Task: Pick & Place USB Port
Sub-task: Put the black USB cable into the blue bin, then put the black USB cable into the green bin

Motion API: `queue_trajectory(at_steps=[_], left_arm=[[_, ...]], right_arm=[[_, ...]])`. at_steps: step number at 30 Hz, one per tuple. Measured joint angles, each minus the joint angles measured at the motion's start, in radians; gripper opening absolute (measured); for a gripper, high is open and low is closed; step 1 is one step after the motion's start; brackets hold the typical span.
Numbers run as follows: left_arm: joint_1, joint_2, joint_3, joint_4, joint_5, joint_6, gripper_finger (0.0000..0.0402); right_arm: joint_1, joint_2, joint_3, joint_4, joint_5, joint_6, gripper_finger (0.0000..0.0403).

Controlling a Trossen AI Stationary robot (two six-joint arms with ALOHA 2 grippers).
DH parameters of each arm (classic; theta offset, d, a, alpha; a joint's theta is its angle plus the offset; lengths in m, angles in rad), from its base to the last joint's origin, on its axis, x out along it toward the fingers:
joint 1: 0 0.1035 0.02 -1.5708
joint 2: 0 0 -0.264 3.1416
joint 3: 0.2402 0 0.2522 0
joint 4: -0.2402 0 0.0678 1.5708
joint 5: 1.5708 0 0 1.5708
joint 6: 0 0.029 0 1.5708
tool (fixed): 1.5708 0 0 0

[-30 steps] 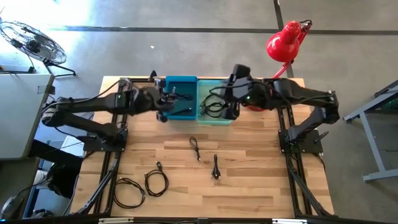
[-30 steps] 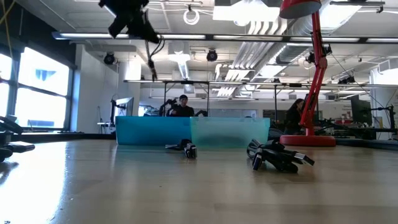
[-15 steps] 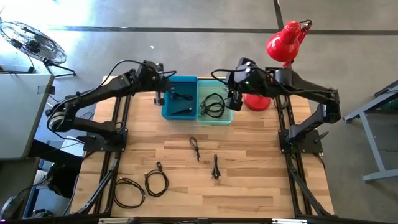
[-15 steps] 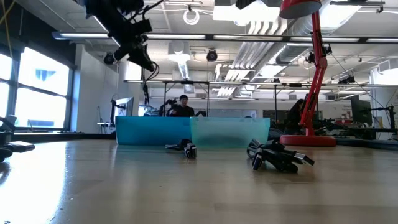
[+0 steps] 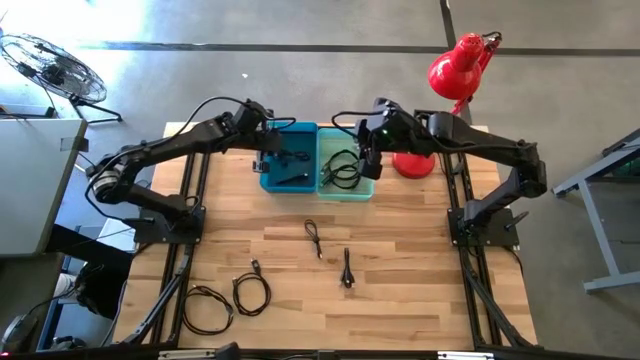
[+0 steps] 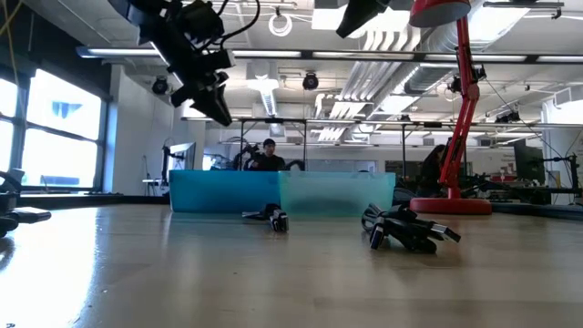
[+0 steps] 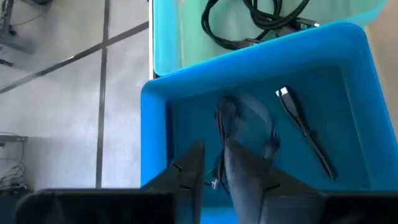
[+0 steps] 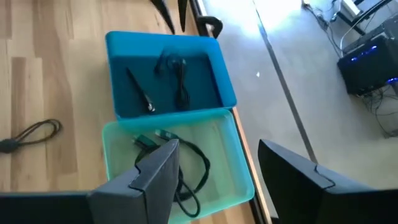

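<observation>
Having moved lower, your left gripper (image 7: 214,177), fingers barely parted and empty, leaves the thin black USB cable (image 7: 239,134) lying in the blue plastic bin (image 5: 268,181), so this drop looks done, while your right gripper (image 8: 217,180) hovers partly open over the pale green bin (image 8: 118,186).

Black USB cables: two (image 5: 291,165) lying loose in blue bin (image 5: 266,181) at desk's far edge; coiled one (image 5: 343,168) in adjoining teal bin (image 5: 368,190).

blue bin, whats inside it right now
The blue bin holds a loosely coiled dark cable and a straight cable with a silver plug. In the left wrist view the left gripper covers part of the coil and floor.
</observation>
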Motion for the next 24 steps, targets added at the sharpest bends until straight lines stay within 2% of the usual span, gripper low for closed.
queue_trajectory(at_steps=[5, 10, 16, 21, 24], left_arm=[[0.0, -0.016, 0.0, 0.005, -0.071, -0.001, 0.0111], [0.0, -0.045, 0.0, -0.019, -0.059, -0.046, 0.0154], [-0.056, -0.143, 0.0, -0.179, 0.106, -0.174, 0.0174], [-0.157, -0.231, 0.0, -0.409, 0.292, -0.221, 0.0174], [-0.231, -0.263, 0.0, -0.521, 0.344, -0.322, 0.0175]], right_arm=[[-0.001, -0.004, 0.0, 0.018, 0.001, -0.007, 0.021], [0.0, -0.006, 0.0, 0.033, -0.018, -0.015, 0.0209], [0.0, -0.017, 0.001, 0.067, -0.076, -0.032, 0.0198], [0.0, -0.027, 0.001, 0.083, -0.096, -0.031, 0.0188], [0.0, -0.028, 0.001, 0.096, -0.103, -0.033, 0.0181]])
